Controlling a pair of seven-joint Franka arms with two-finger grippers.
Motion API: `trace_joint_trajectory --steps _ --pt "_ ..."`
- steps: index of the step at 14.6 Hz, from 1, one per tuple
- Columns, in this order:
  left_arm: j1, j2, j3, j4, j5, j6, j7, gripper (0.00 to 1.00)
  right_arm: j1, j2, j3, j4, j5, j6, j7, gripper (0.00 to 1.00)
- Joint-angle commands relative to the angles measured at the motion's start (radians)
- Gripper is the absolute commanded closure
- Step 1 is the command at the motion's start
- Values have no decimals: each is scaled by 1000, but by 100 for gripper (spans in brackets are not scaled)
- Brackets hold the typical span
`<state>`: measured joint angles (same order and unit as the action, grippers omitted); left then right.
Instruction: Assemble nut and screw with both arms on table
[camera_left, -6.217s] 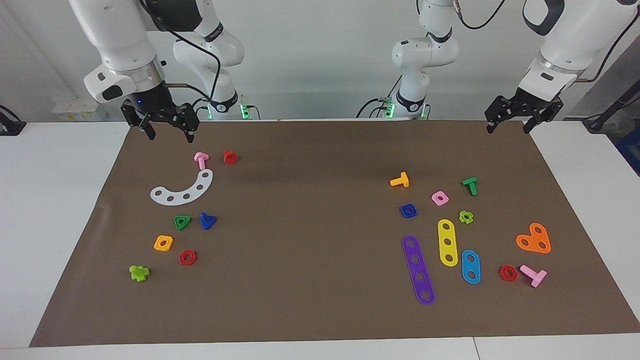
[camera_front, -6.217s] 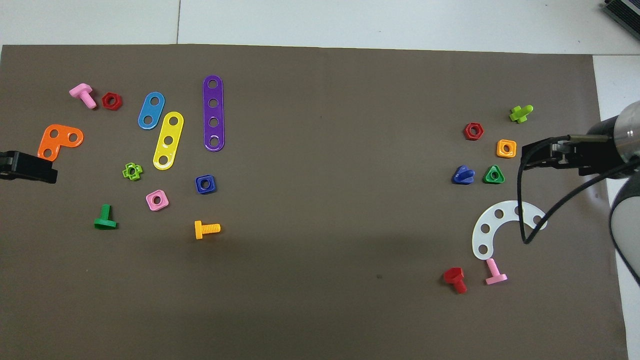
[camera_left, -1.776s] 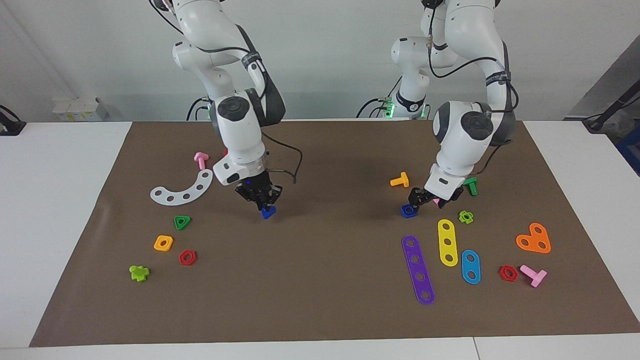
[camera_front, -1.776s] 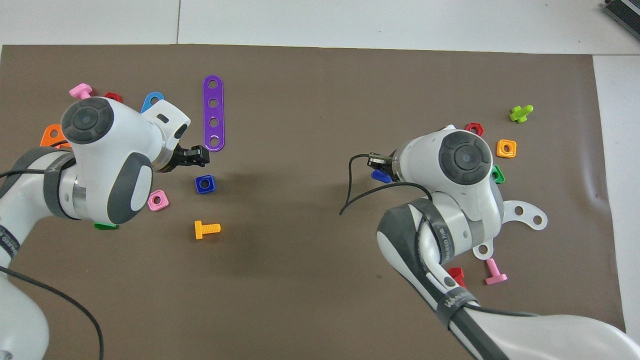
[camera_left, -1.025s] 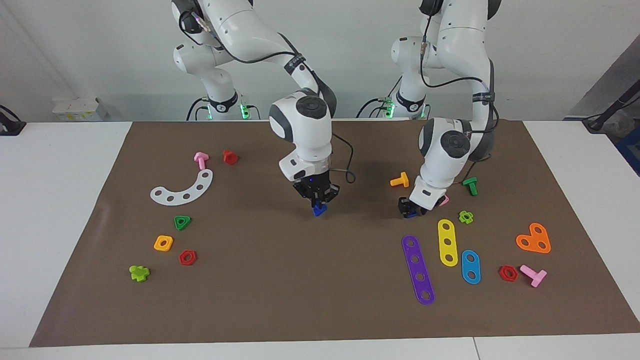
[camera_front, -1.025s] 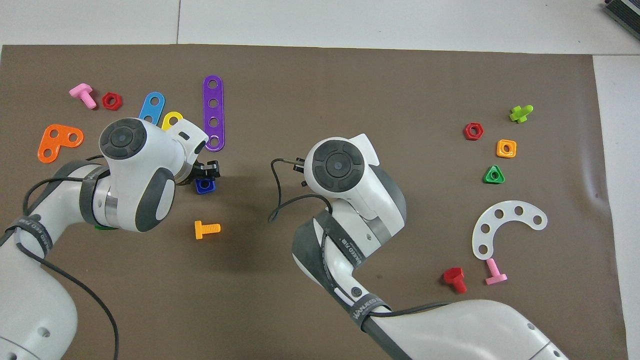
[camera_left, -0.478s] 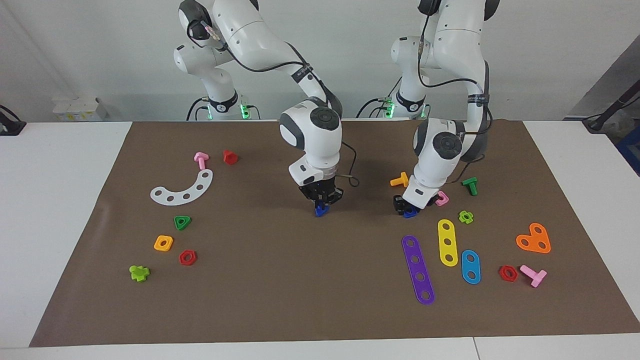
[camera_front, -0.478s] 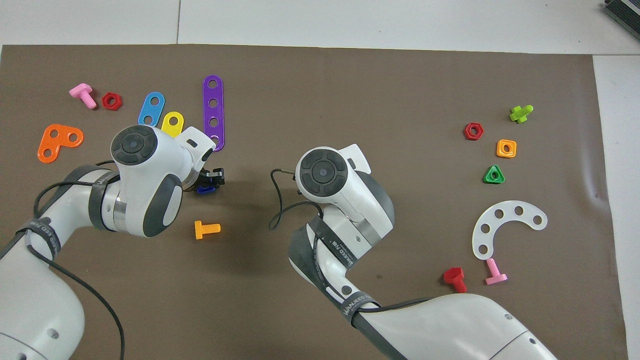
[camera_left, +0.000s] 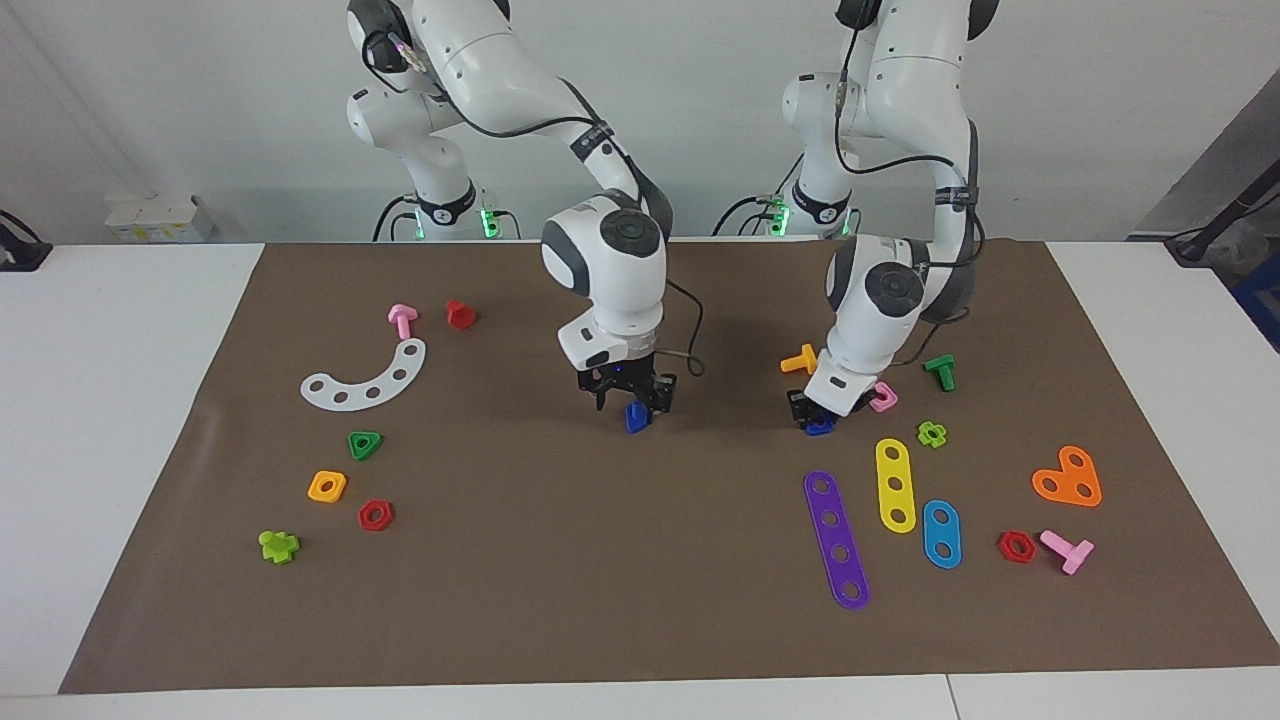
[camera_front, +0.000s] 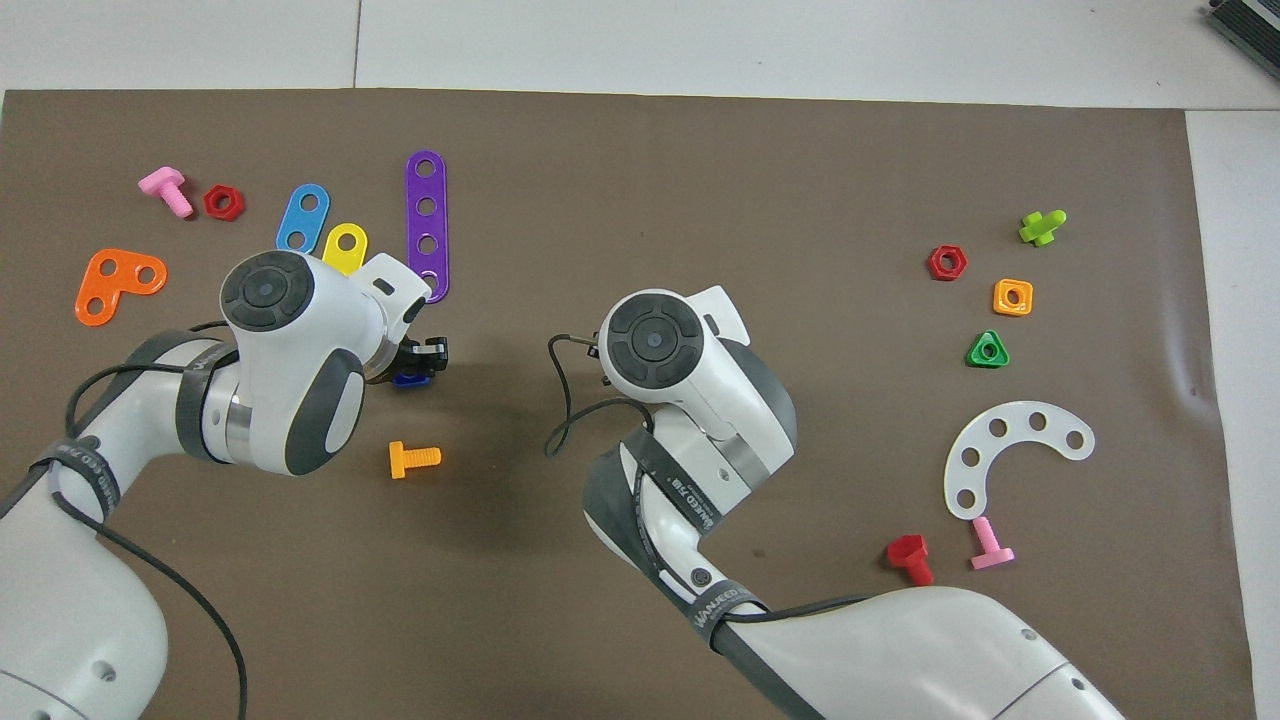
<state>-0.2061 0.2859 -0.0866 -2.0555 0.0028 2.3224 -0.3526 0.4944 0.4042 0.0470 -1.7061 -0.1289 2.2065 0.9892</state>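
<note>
The dark blue screw (camera_left: 636, 417) lies on the brown mat of the table (camera_left: 640, 580), about midway between the two arms' ends. My right gripper (camera_left: 633, 401) hangs just over it, open, a finger to either side and not gripping it. In the overhead view the right arm's wrist hides both. The blue nut (camera_left: 822, 428) sits low at the mat toward the left arm's end, beside a pink square nut (camera_left: 882, 399). My left gripper (camera_left: 812, 418) is shut on the blue nut, and its tip (camera_front: 428, 353) shows in the overhead view with the nut (camera_front: 407, 380) at it.
An orange bolt (camera_left: 800, 360) and a green bolt (camera_left: 940, 372) lie close to the left gripper. Purple (camera_left: 836, 540), yellow (camera_left: 895, 484) and blue (camera_left: 941, 533) strips lie farther from the robots. A white arc (camera_left: 365, 380) and a green triangular nut (camera_left: 365, 444) lie toward the right arm's end.
The right gripper has opened and let go of the screw, which now rests on the mat. The left gripper has closed on the nut.
</note>
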Motion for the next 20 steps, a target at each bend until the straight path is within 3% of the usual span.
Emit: trace_joint_trajectory --steps 1,4,12,20 --pt "-48 -8 16 58 -15 -40 -11 100 -88 -138 14 -113 6 -8 -78 0" --pt "-143 16 16 164 -17 -130 -126 100 -183 -218 13 -121 58 -91 -211 0" --pt "-392 117 15 350 -75 -135 -474 100 -419 -386 10 -96 109 -257 -556 0" --pt "-434 160 16 380 -72 -106 -543 100 -507 -389 4 111 129 -526 -754 0"
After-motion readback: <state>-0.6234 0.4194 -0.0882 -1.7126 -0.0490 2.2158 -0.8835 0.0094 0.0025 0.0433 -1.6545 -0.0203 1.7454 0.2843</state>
